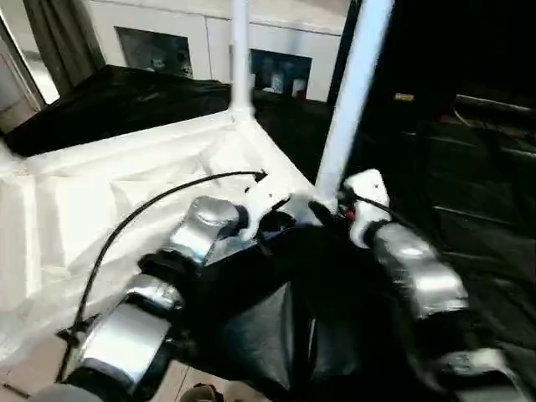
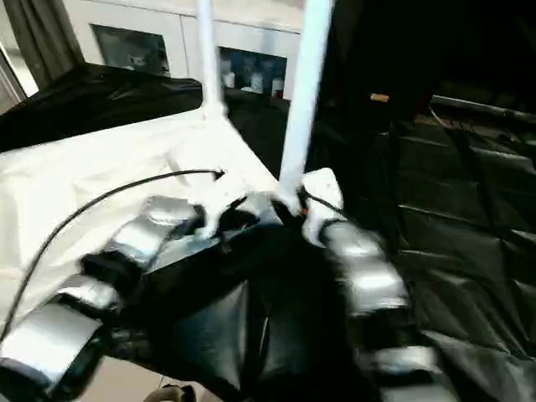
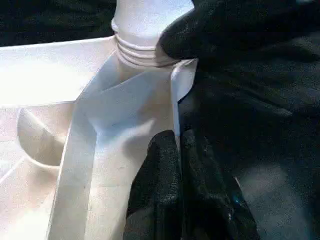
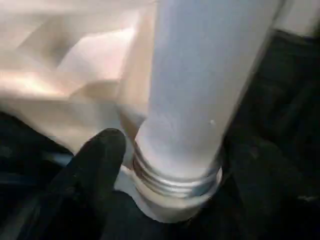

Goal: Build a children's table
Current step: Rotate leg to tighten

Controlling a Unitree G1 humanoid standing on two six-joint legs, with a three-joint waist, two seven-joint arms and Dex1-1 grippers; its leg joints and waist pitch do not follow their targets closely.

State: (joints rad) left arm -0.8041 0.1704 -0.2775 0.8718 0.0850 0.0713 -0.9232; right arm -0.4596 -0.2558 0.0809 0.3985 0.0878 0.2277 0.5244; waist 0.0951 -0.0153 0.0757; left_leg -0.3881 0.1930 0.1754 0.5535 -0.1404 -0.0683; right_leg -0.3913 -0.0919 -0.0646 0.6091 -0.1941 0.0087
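The children's table is partly built. Its white tabletop (image 1: pixel 100 193) lies upside down on black cloth. One white leg (image 1: pixel 240 59) stands upright in the far corner socket. A second leg (image 1: pixel 356 84) stands in the near corner, its threaded end (image 4: pixel 175 182) at the socket (image 3: pixel 142 52). My right gripper (image 4: pixel 175 165) is open, with one black finger (image 4: pixel 100 165) on each side of that leg's base. My left gripper (image 3: pixel 177 145) is shut on the tabletop's thin rim (image 3: pixel 175 100), just beside that corner.
Black cloth (image 1: pixel 469 167) covers the surface around and to the right of the tabletop. A white cabinet with glass doors (image 1: pixel 167 42) stands behind, with a dark curtain (image 1: pixel 67 33) at the back left. A black cable (image 1: pixel 151 205) arcs over my left forearm.
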